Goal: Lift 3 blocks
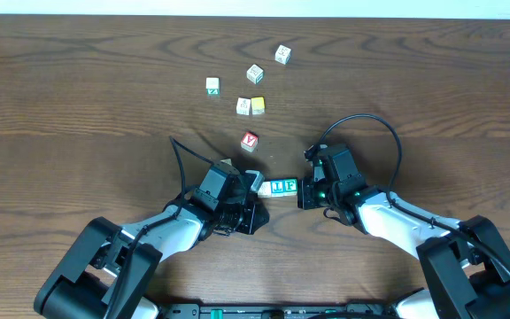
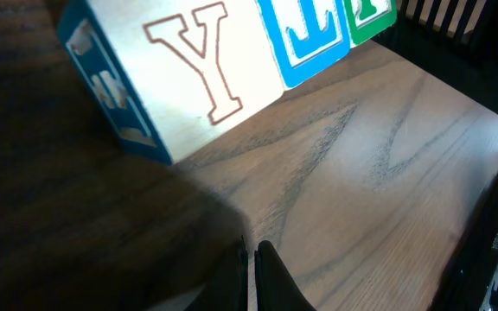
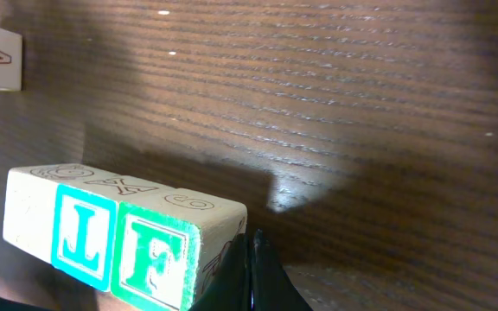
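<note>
Both of my claws are closed, finger pressed on finger. My left claw [image 2: 249, 252] shows its two dark fingers shut together at the bottom of its own camera, over bare table [image 2: 379, 173]. My right claw [image 3: 251, 249] is pinched to a single dark point.

The three blocks lie end to end in a short row between the two claws, toward the near edge of the table in the overhead view. The cream block [image 2: 197, 78] is at my left end, the blue L block [image 2: 305, 34] in the middle, and the green F block [image 3: 154, 259] at my right end. My right fingertips touch the outer edge of the green F block.

On the left, the cream block (an outlined Y on its pale face, blue on its side) sits tilted in the frame, apart from my fingertips. From overhead that claw's body is just beside it, though I cannot tell if they touch. Nor can I tell whether the row is off the wood.

Farther up the table, well apart from the row, sit a red Y cube [image 1: 250, 140], a yellow cube [image 1: 258, 105] with a pale cube [image 1: 243, 106] just beside it, and a green-marked cube [image 1: 212, 85].
</note>
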Available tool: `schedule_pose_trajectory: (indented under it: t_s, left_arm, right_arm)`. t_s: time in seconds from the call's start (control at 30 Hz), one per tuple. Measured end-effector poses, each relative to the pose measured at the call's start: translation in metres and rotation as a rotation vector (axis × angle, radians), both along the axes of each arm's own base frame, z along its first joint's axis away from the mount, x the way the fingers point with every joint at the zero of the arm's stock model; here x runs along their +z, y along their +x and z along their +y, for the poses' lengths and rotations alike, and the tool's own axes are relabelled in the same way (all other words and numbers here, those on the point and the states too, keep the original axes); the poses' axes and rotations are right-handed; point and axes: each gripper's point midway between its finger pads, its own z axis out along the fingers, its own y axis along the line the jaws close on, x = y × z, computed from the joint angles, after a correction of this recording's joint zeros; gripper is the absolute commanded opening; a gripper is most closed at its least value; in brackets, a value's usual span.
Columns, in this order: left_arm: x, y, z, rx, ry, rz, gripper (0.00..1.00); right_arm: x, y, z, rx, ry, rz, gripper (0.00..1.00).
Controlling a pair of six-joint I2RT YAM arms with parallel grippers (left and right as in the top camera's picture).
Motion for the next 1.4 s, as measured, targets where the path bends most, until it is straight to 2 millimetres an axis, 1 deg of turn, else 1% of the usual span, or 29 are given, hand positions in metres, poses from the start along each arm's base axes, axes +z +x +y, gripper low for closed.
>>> schedule_pose_trajectory:
  t_s: [0.43,0.53,0.63,0.9,0.97,1.03,1.17,1.27,1.4]
  left_arm:
    - [0.001,0.001,0.0,0.006,0.003,-0.003,0.07]
    - [0.004,0.004,-0.001,0.007,-0.007,-0.022,0.07]
    - [0.018,0.01,-0.006,0.003,-0.047,-0.069,0.07]
    - [0.07,0.018,-0.014,0.001,-0.143,-0.199,0.07]
    - [0.078,0.021,-0.009,0.027,-0.135,-0.22,0.07]
    - [0.08,0.025,-0.002,0.064,-0.106,-0.233,0.07]
    - [0.071,0.033,0.019,0.143,-0.029,-0.221,0.07]
    - [0.061,0.042,0.039,0.217,0.034,-0.203,0.07]
    - [0.058,0.055,0.06,0.298,0.07,-0.202,0.07]
  right_arm:
    - [0.0,-0.002,0.002,0.008,0.01,0.009,0.01]
    - [0.0,-0.002,0.002,0.008,0.01,0.009,0.01]
    - [0.0,-0.002,0.002,0.008,0.01,0.009,0.01]
    - [0.0,-0.002,0.002,0.008,0.008,0.011,0.01]
    - [-0.001,-0.003,0.001,0.007,0.007,0.013,0.01]
    - [-0.001,-0.003,0.001,0.007,0.005,0.016,0.01]
    - [-0.002,-0.004,0.0,0.006,0.002,0.019,0.01]
    - [-0.002,-0.003,0.0,0.004,0.0,0.018,0.01]
    - [-0.002,-0.003,-0.004,-0.007,0.002,0.03,0.01]
